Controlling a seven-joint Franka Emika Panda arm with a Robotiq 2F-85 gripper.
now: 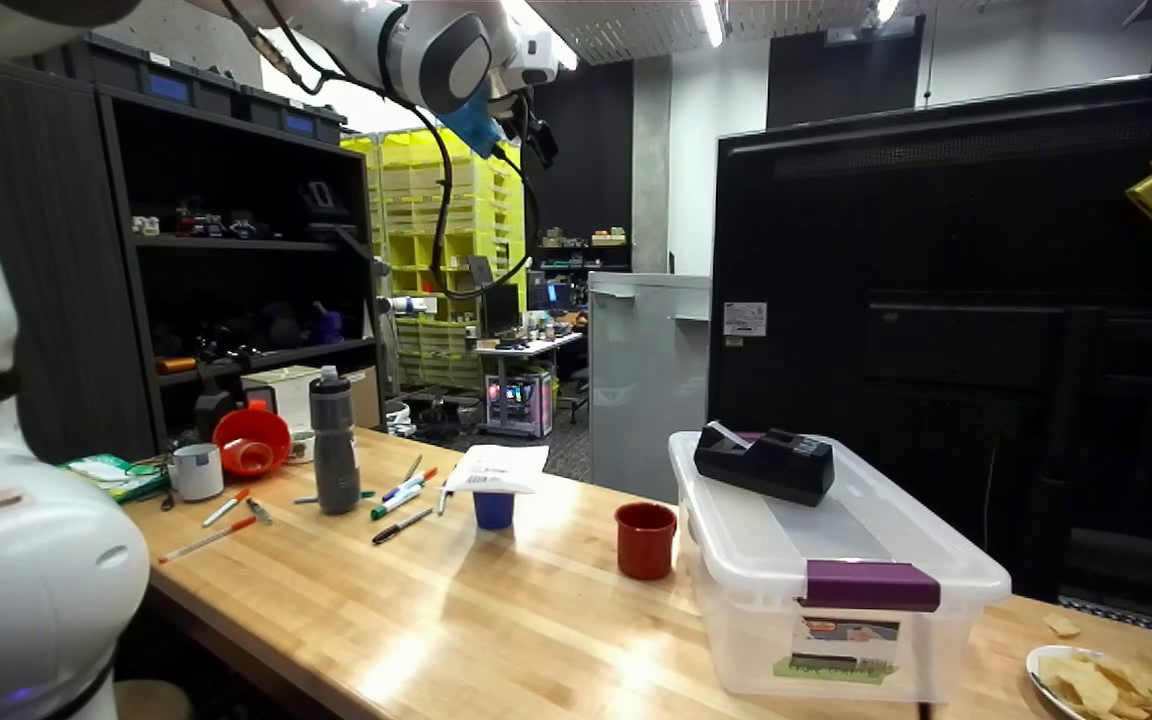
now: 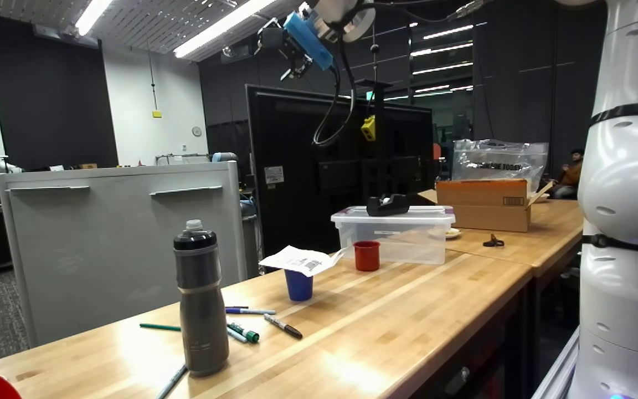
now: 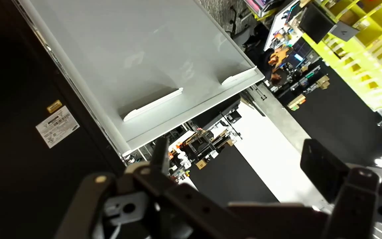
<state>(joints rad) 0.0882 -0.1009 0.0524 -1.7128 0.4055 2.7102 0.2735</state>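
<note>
A white printed packet (image 1: 498, 468) lies across the top of a blue cup (image 1: 493, 511), which stands upright near the middle of the frame in an exterior view, on the wooden worktop (image 1: 526, 620). The hand (image 3: 235, 154) hangs high over the worktop, at the top of the frame in both exterior views, well apart from the packet and cup. Its jaws stand wide apart with nothing in their grasp; the wrist view shows only the room beyond between them.

To the cup's right in an exterior view, a red mug (image 1: 645, 541) stands upright just beside a clear plastic bin (image 1: 751, 630); a black tape dispenser (image 1: 766, 466) rests on the bin's lid (image 1: 901, 530). A plate (image 1: 1035, 675) of chips (image 1: 1096, 688) sits at lower right. Left of the cup lie several markers (image 1: 402, 526), with a grey bottle (image 1: 337, 460) upright among them. Farther left are a white mug (image 1: 197, 472) and a red container (image 1: 253, 440), its mouth toward the camera. An open cardboard box (image 2: 482, 206) sits at right in an exterior view. A grey cabinet (image 3: 138, 49) fills the upper left of the wrist view.
</note>
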